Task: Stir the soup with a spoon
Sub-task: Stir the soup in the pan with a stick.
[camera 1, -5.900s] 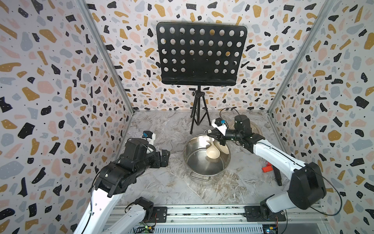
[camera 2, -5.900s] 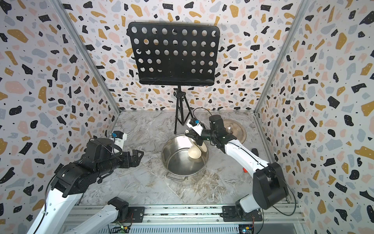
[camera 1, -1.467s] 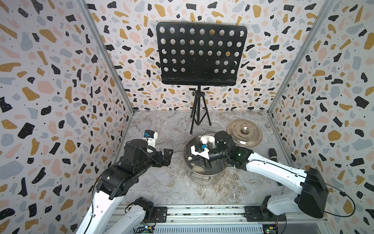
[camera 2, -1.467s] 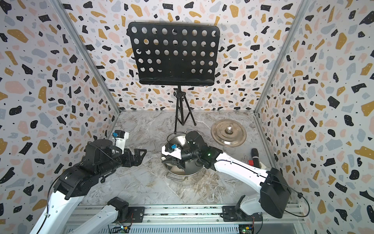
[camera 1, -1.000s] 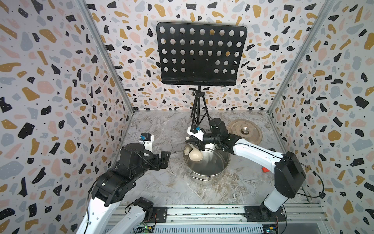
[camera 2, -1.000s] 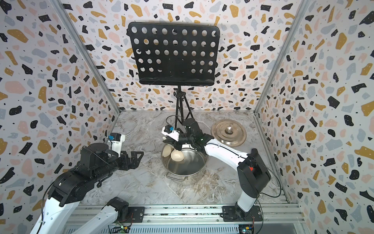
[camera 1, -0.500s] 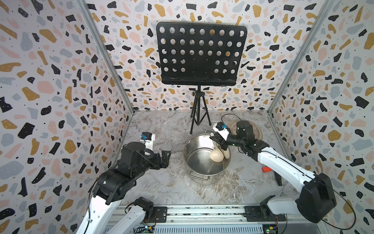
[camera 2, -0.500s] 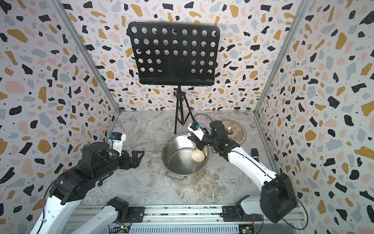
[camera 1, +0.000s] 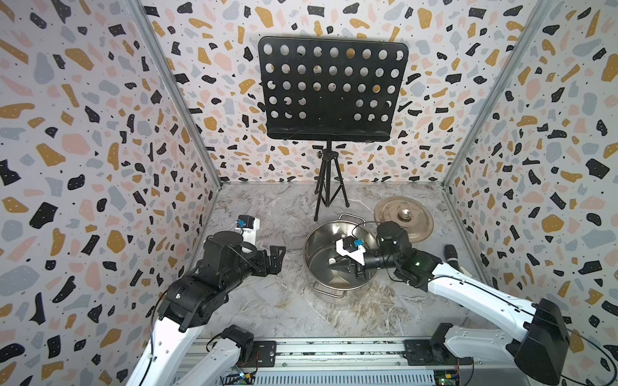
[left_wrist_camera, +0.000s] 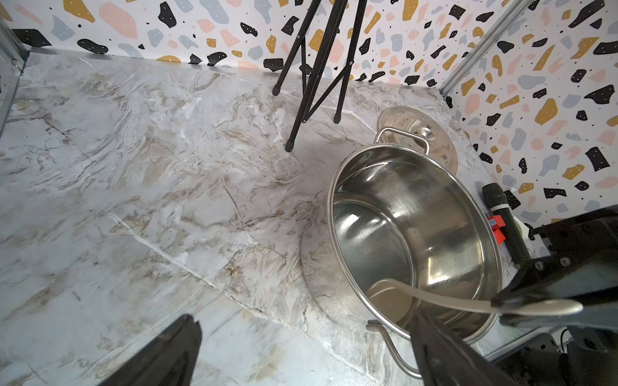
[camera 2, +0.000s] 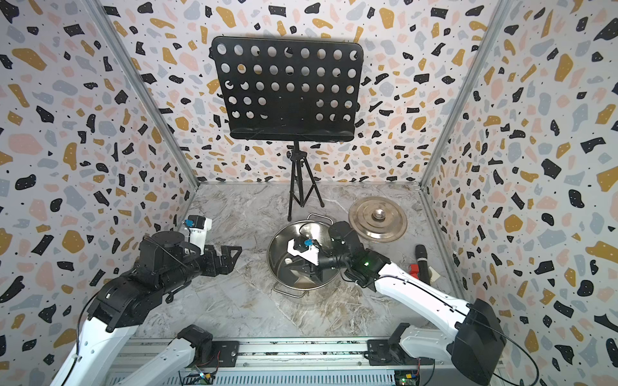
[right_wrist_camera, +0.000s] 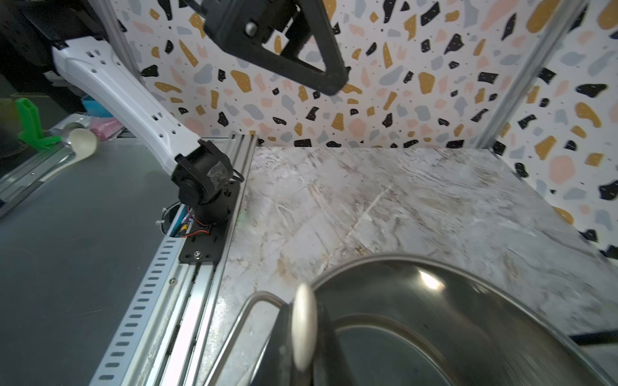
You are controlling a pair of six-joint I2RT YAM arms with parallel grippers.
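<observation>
left wrist view shows the left gripper (left_wrist_camera: 303,315) spread wide with nothing between its fingers, hanging just left of the steel pot (left_wrist_camera: 418,207), apart from it. the pot stands upright on the marble bench (left_wrist_camera: 150,207), bare metal inside. the cream ladle (left_wrist_camera: 391,300) has its bowl low in the pot by the front wall. the right gripper (camera 1: 336,264) is clenched on its handle, over the pot. further right lie a flat lid (camera 1: 404,217) and a black microphone (camera 1: 451,254).

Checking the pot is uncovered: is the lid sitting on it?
No, the lid lies flat on the table beside the open pot.
</observation>
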